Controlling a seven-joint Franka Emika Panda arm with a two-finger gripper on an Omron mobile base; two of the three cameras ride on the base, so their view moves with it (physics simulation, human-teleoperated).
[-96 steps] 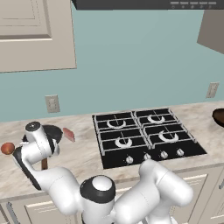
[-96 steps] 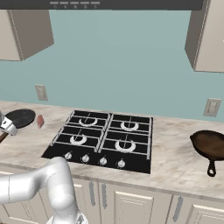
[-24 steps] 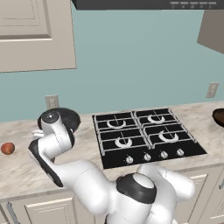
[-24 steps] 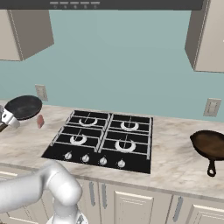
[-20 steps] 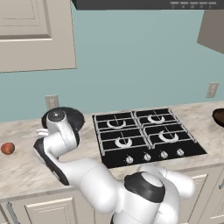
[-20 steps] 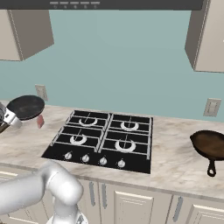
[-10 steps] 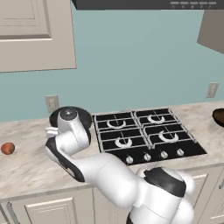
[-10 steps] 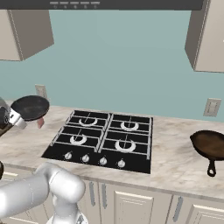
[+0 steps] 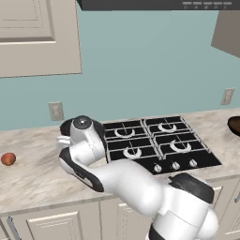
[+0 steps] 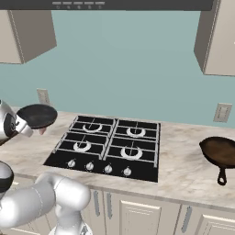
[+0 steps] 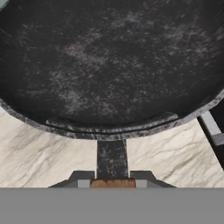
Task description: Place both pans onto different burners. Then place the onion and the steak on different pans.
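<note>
**Black pan carried by its handle toward the cooktop**

The robot arm holds the black pan [image 10: 36, 115] in the air above the marble worktop [image 10: 183, 170], just left of the black cooktop [image 10: 110, 144]. In the hand view, the gripper [image 11: 112, 180] is pinched on the pan's brown wooden handle, with the dark, scuffed pan bowl stretching away in front of it and the worktop passing below. Holding the pan by the handle keeps the bowl roughly level and clear of the surface, which suits lowering it onto a grate. One corner of the cooktop shows at the right edge of the hand view, so the pan is near the burners [image 10: 82, 146] but not yet over one.

The second pan [image 10: 221, 152], reddish-brown inside, sits on the worktop well to the right of the cooktop, its handle pointing toward the front edge. The onion [image 9: 8, 159] rests on the worktop far to the left. A pinkish bit just under the raised pan may be the steak [image 10: 42, 131], though it is mostly hidden.
</note>
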